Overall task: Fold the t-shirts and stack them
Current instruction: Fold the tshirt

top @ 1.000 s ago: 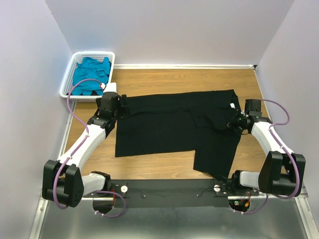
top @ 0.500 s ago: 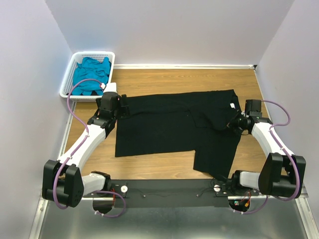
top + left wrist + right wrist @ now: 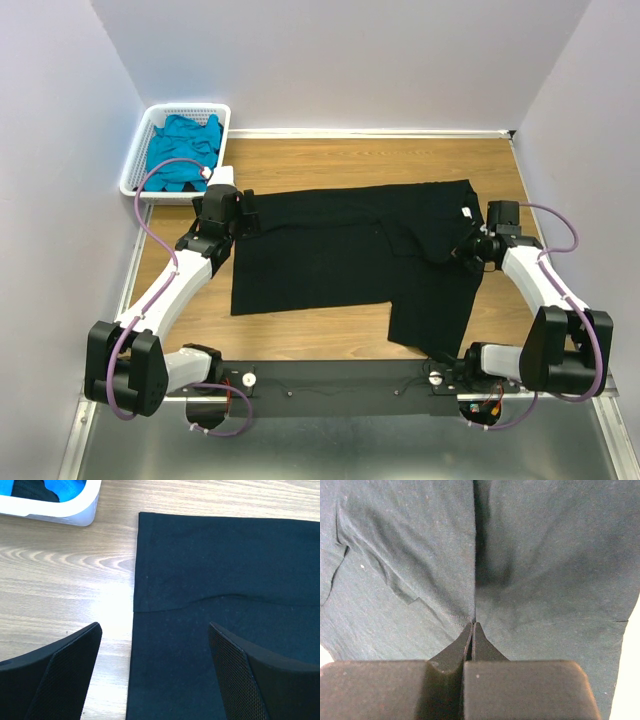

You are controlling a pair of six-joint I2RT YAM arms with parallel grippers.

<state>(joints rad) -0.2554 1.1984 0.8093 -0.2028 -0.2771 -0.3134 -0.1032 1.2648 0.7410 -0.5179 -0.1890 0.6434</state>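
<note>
The black t-shirt (image 3: pixel 330 255) lies spread across the table (image 3: pixel 350 160), the right gripper (image 3: pixel 472 626) pinched shut on a thin ridge at its right and the left gripper (image 3: pixel 154 630) wide open over its left edge, so a one-sided pull may slip the pinch or skew the cloth.

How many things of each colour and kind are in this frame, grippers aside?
black t-shirt: 1
teal cloth pile: 1 (cannot tell whether it is more than one garment)
white basket: 1
black cloth in the basket: 1
Total: 4
</note>
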